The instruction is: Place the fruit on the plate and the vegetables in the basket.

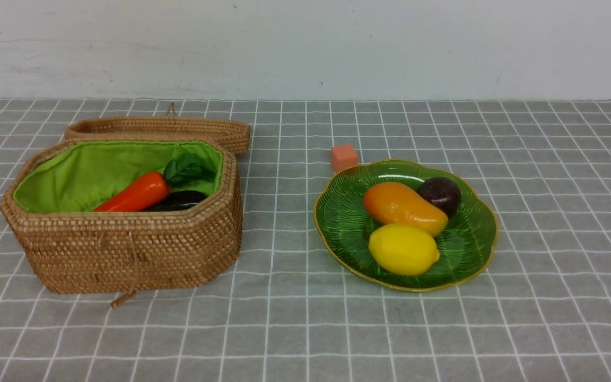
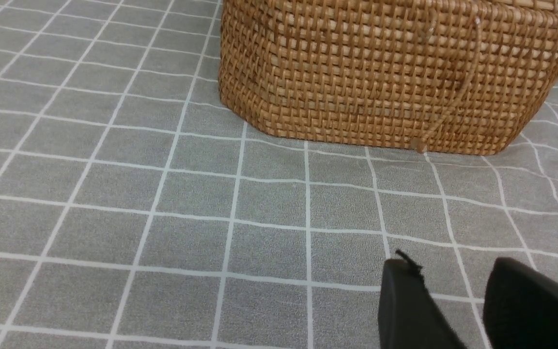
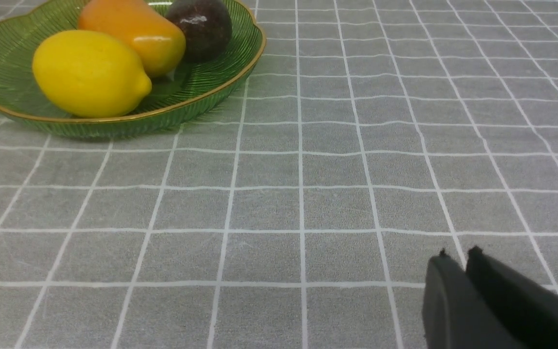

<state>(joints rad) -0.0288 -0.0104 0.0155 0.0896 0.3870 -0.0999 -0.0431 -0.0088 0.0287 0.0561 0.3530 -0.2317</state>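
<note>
Checked cloth [image 1: 305, 329] carries basket [image 1: 125, 249], lid [image 1: 189, 129], plate [image 1: 348, 233], cube [image 1: 343, 157].

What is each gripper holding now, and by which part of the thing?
Nothing is held. The left gripper has its jaws apart over bare cloth near the basket. The right gripper has its jaws closed on nothing, away from the plate.

Left gripper [image 2: 446, 271] fingers [image 2: 405, 305] matte black, blunt-tipped; right gripper [image 3: 458, 259] fingers [image 3: 502, 295] same black

Bright even light, soft shadows, sharp
</note>
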